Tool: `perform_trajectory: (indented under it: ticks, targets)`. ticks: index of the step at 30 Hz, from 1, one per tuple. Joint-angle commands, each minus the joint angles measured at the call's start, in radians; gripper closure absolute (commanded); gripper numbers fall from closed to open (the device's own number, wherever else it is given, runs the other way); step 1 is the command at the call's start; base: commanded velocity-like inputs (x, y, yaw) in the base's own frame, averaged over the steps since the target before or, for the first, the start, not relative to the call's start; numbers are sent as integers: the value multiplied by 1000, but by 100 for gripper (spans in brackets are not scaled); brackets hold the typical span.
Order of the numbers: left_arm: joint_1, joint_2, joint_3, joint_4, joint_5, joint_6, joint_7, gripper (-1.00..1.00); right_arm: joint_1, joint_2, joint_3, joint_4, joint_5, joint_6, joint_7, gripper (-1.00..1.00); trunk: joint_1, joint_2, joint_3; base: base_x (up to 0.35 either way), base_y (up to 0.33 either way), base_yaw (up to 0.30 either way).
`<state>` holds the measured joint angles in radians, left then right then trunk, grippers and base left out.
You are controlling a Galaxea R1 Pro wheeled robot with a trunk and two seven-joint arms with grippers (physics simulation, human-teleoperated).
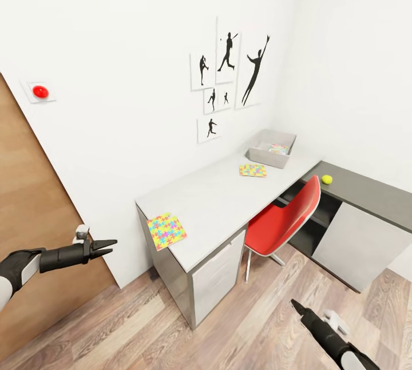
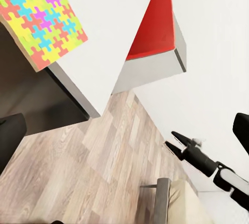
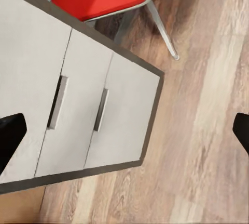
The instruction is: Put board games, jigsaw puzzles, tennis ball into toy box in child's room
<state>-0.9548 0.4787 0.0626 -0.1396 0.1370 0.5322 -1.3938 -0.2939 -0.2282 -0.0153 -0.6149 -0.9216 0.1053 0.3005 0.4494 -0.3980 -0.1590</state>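
Ahead of the left fingers (image 1: 109, 242), which look open and empty, a puzzle (image 1: 166, 230) overhangs the surface (image 1: 217, 204) edge, so it could easily get knocked to the floor. Right fingers (image 1: 295, 304) seem open too. Box (image 1: 271, 148) and ball (image 1: 327, 179) are far beyond.

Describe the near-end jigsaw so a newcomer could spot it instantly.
Find the long pale desk under the baseball silhouette pictures. At its near end lies a thin jigsaw square, slightly overhanging the edge. The other jigsaw lies farther along, by the grey tray.
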Motion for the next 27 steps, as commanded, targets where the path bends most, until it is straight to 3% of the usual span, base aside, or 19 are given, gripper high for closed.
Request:
perform_trajectory:
  ticks: [1,3,6,9,11,12,14,19,27]
  targets:
    - [-1,0,6,0,-5,10,-4,-100,6,-24,-3,1,-13,18,85,-100,1,-2,-2,0,0,0]
    - [-1,0,6,0,-5,10,-4,-100,13,-42,-4,4,-14,31,169,-100,1,-2,-2,0,0,0]
    - [-1,0,6,1,-5,9,-4,-100,29,-78,-8,11,-14,65,370,-100,1,-2,-2,0,0,0]
    - [-1,0,6,1,-5,9,-4,-100,35,-97,-11,12,-14,76,475,-100,1,-2,-2,0,0,0]
    - [-1,0,6,1,-5,9,-4,-100,38,-111,-12,11,-14,83,577,-100,1,-2,-2,0,0,0]
    - [-1,0,7,1,-5,9,-4,-100,39,-117,-13,5,-15,89,670,-100,1,-2,-2,0,0,0]
    - [-1,0,8,0,-5,9,-4,-100,40,-119,-16,-5,-16,108,744,-100,1,-2,-2,0,0,0]
    - [-1,-2,7,1,-5,7,-4,-100,41,-116,-41,-94,-14,203,830,-100,20,-37,-18,0,0,0]
    - [-1,-5,9,1,-4,4,-2,-100,68,-112,-51,-202,-16,256,852,-100,50,-93,-43,0,0,0]
